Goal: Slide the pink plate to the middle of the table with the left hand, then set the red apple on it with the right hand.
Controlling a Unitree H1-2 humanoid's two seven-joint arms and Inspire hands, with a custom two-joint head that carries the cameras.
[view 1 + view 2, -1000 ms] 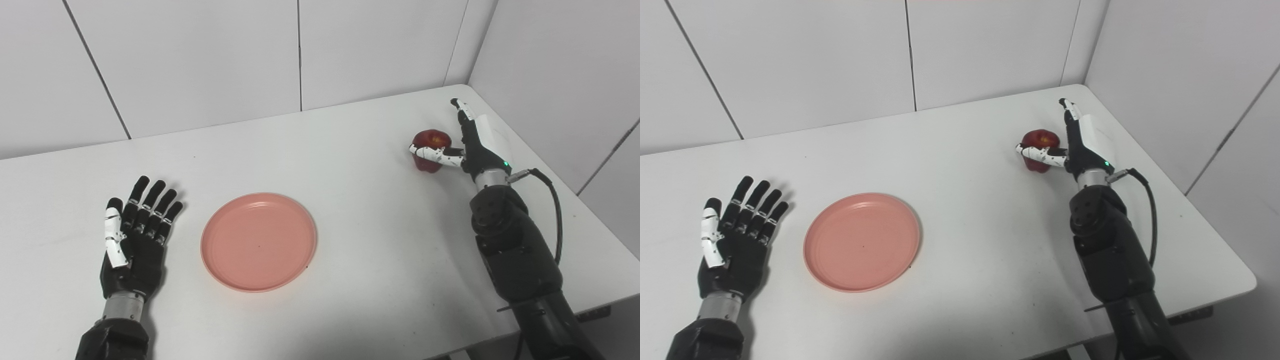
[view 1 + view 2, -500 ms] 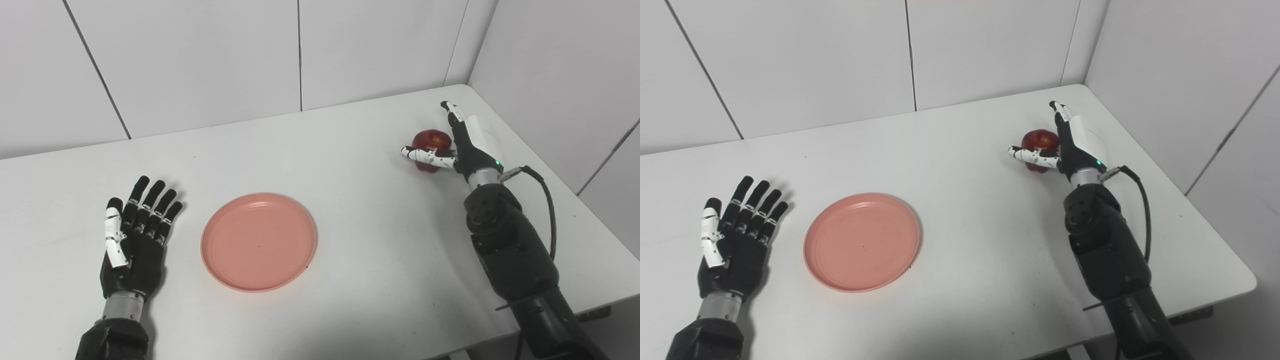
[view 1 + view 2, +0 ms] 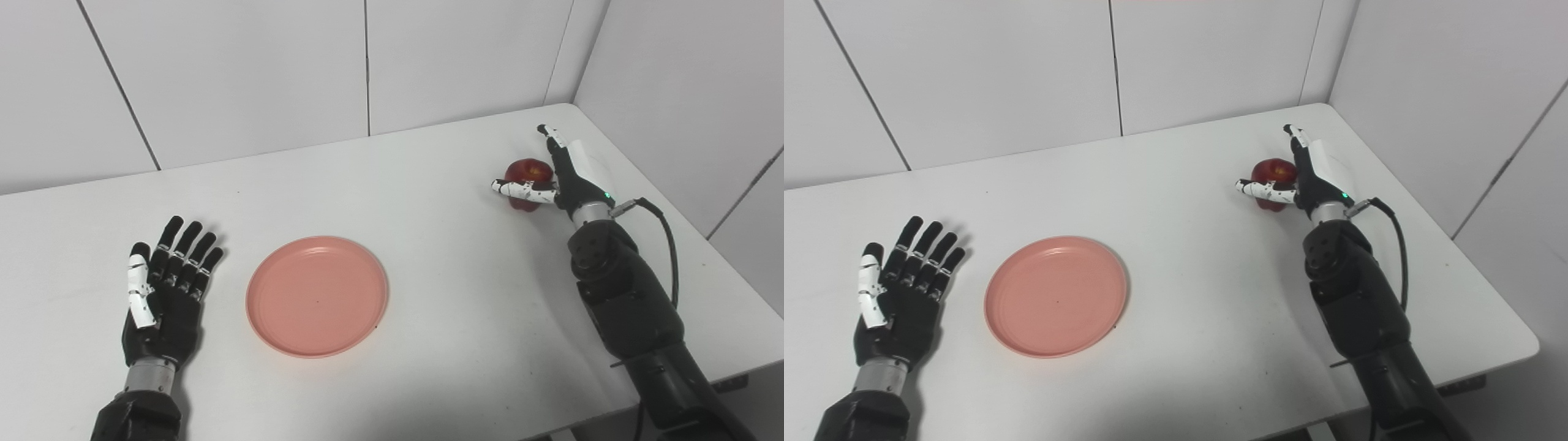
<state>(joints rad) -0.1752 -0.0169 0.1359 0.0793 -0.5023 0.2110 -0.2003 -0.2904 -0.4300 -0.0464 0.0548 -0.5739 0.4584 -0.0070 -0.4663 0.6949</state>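
Observation:
The pink plate (image 3: 316,296) lies flat on the white table, left of its middle. My left hand (image 3: 164,289) rests palm up on the table a little left of the plate, open, fingers spread, not touching it. The red apple (image 3: 525,174) stands at the back right of the table. My right hand (image 3: 563,177) is against the apple's right side, open: the thumb reaches across the apple's front and the fingers point up and away behind it, not closed around it. The hand hides part of the apple's right side.
The white table (image 3: 441,318) ends close to the right of the right arm (image 3: 625,294), and its front edge runs along the bottom right. White wall panels stand behind and to the right. A black cable (image 3: 664,226) loops off the right wrist.
My right hand has shifted a little to the left, closing in on the apple, with the thumb further across its front. The left hand and the plate have not moved.

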